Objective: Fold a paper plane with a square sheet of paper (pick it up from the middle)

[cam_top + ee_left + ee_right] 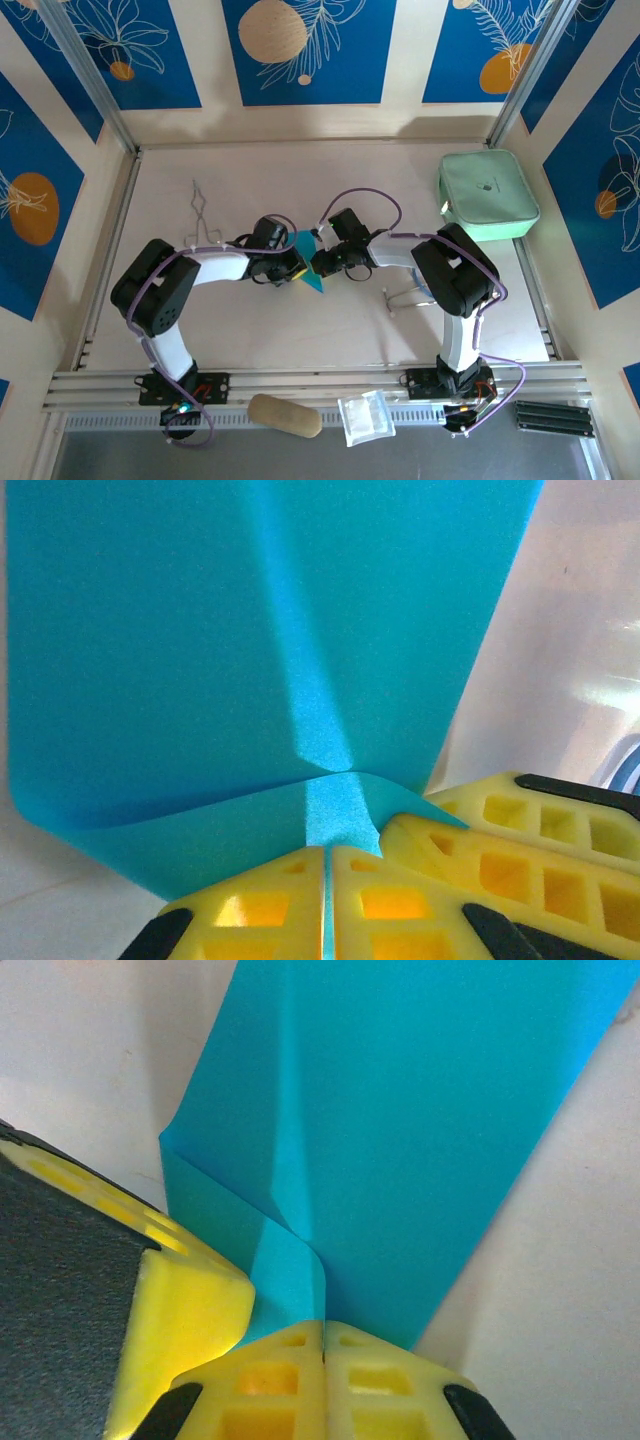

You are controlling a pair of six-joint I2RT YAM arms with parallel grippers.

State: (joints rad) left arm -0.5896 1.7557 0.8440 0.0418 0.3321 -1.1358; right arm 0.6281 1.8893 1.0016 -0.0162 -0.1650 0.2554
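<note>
1. Thin bent wire (203,212): lying on the pale tabletop (300,330), behind the left arm and apart from it.
2. Left gripper (292,266): reaching in toward the middle of the tabletop. In its wrist view the yellow fingers (250,905) are pressing together, clenching the near edge of the sheet of paper (250,630) at a crease.
3. Sheet of paper (309,262): teal-blue and creased, sitting at the centre of the tabletop between the two grippers. Both are pinching it.
4. Right gripper (320,263): facing the left gripper and almost touching it. In its own wrist view (323,1328) it is clamping shut on the folded paper (400,1110).
5. Mint-green pouch (487,195): resting at the far right of the tabletop, well apart from the paper.
6. Tan oval pad (285,415), clear plastic bag (365,417) and black bar (553,417): lying along the near rail.
</note>
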